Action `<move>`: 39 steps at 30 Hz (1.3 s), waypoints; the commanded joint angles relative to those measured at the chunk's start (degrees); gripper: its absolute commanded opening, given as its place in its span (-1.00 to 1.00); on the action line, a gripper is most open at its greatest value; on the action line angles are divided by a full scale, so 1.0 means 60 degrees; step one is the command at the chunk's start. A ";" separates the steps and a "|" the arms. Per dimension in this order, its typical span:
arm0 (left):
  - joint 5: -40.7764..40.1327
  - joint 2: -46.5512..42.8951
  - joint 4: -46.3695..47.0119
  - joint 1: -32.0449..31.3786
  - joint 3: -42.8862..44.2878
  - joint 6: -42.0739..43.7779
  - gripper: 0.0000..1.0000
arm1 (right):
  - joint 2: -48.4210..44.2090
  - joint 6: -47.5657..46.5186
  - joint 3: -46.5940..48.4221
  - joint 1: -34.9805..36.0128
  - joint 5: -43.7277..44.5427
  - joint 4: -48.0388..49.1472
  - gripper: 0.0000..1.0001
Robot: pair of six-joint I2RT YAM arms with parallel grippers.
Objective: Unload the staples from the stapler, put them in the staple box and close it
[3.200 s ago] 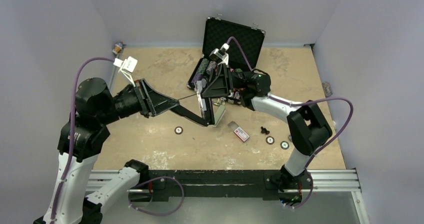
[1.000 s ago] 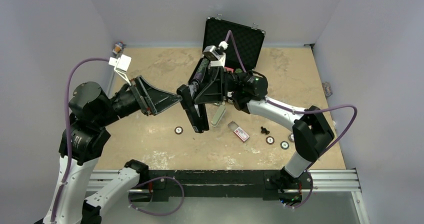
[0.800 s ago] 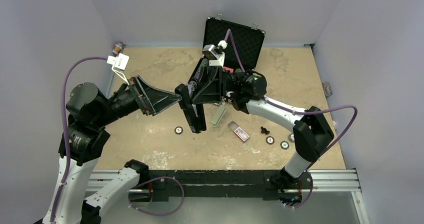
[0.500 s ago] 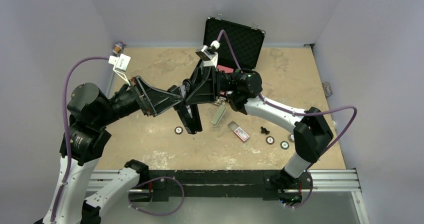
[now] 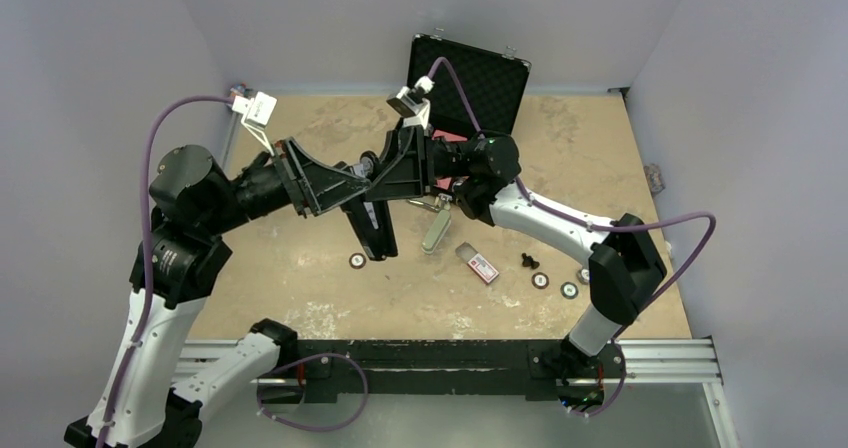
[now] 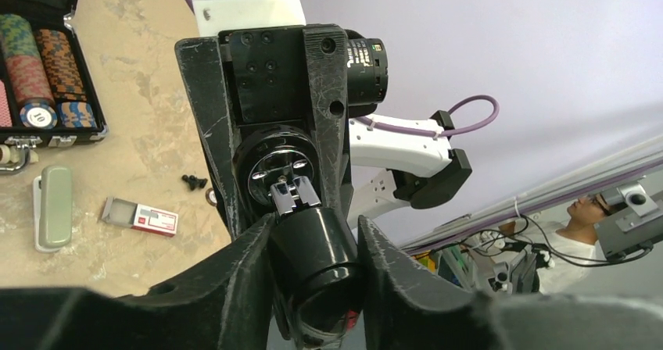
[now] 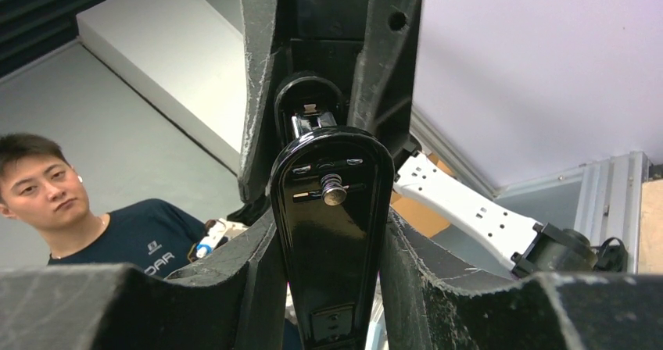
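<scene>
The black stapler (image 5: 370,226) hangs in the air over the middle of the table, held between both arms. My right gripper (image 5: 392,176) is shut on its flat glossy base (image 7: 332,241), whose rivet faces the right wrist camera. My left gripper (image 5: 345,183) comes in from the left. Its fingers (image 6: 254,248) press on both sides of the stapler's rounded black top (image 6: 317,248), with the chrome end (image 6: 293,196) just beyond them. No staples show.
A pale grey-green bar (image 5: 436,232) and a small red-and-white labelled box (image 5: 481,266) lie on the table right of the stapler. An open black case (image 5: 470,78) with poker chips stands at the back. Small discs (image 5: 357,260) and black screws (image 5: 529,261) are scattered nearby.
The right arm carried the stapler leftward. The left gripper moved in over the stapler's top and its jaws opened slightly and are now closing onto it.
</scene>
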 commanded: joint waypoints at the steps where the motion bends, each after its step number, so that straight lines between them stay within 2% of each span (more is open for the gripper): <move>1: -0.0416 0.0339 -0.0113 -0.0151 0.0266 0.0246 -0.28 | -0.0536 -0.0148 0.0692 0.0214 0.0644 0.0408 -1.00; 3: -0.0638 0.0328 -0.0227 -0.0200 0.0245 0.0217 -0.64 | -0.0582 -0.0232 0.0722 0.0220 0.0610 0.0329 -1.00; 4: -0.0739 0.0306 -0.0236 -0.0208 0.0225 0.0217 -0.90 | -0.0592 -0.0276 0.0728 0.0233 0.0568 0.0279 -1.00; 5: -0.0846 0.0302 -0.0332 -0.0209 0.0253 0.0224 -1.00 | -0.0623 -0.0320 0.0707 0.0236 0.0530 0.0241 -1.00; 9: -0.1373 0.0449 -0.0916 -0.0210 0.0503 0.0279 -1.00 | -0.0649 -0.0349 0.0541 0.0225 0.0334 0.0112 -0.98; 10: -0.1493 0.0481 -0.1042 -0.0209 0.0557 0.0282 -1.00 | -0.0650 -0.0352 0.0478 0.0235 0.0316 0.0076 -0.74; 11: -0.1572 0.0514 -0.1184 -0.0209 0.0613 0.0285 -1.00 | -0.0672 -0.0393 0.0406 0.0233 0.0323 0.0018 -0.40; 12: -0.1665 0.0558 -0.1291 -0.0209 0.0694 0.0278 -1.00 | -0.0719 -0.0455 0.0337 0.0227 0.0340 -0.0051 -0.18; 13: -0.1742 0.0601 -0.1402 -0.0209 0.0755 0.0288 -1.00 | -0.0791 -0.0560 0.0251 0.0223 0.0337 -0.0143 0.34; 14: -0.1834 0.0630 -0.1500 -0.0207 0.0819 0.0299 -1.00 | -0.0880 -0.0752 0.0148 0.0211 0.0344 -0.0353 0.72; 15: -0.1906 0.0657 -0.1594 -0.0208 0.0890 0.0316 -1.00 | -0.0959 -0.0894 0.0103 0.0199 0.0337 -0.0515 0.89; 21: -0.2344 0.0874 -0.2255 -0.0194 0.1242 0.0552 -1.00 | -0.1332 -0.1159 -0.0456 0.0086 0.0286 -0.0839 0.97; 24: -0.2668 0.0987 -0.2634 -0.0180 0.1451 0.0824 -1.00 | -0.1619 -0.1721 -0.0710 -0.0077 0.0271 -0.1840 0.97; 26: -0.2926 0.1099 -0.2915 -0.0127 0.1637 0.1001 -1.00 | -0.1988 -0.2735 -0.0793 -0.0283 0.0491 -0.3654 0.97; 28: -0.3043 0.1180 -0.2997 -0.0093 0.1722 0.1069 -1.00 | -0.2274 -0.4543 -0.0479 -0.0511 0.1158 -0.6760 0.97; 29: -0.3107 0.1224 -0.3052 -0.0081 0.1757 0.1103 -1.00 | -0.2337 -0.5332 -0.0237 -0.0662 0.1639 -0.8875 0.97; 31: -0.3254 0.1308 -0.3159 -0.0066 0.1803 0.1151 -1.00 | -0.2337 -0.6441 0.0050 -0.1021 0.2429 -1.1043 0.97; 34: -0.3466 0.1400 -0.3275 -0.0035 0.1803 0.1262 -1.00 | -0.2373 -0.7353 0.0304 -0.1508 0.3425 -1.3206 0.97; 39: -0.4366 0.1991 -0.4209 0.0041 0.1997 0.1653 -1.00 | -0.2711 -0.8203 0.0576 -0.1690 0.4215 -1.4441 0.97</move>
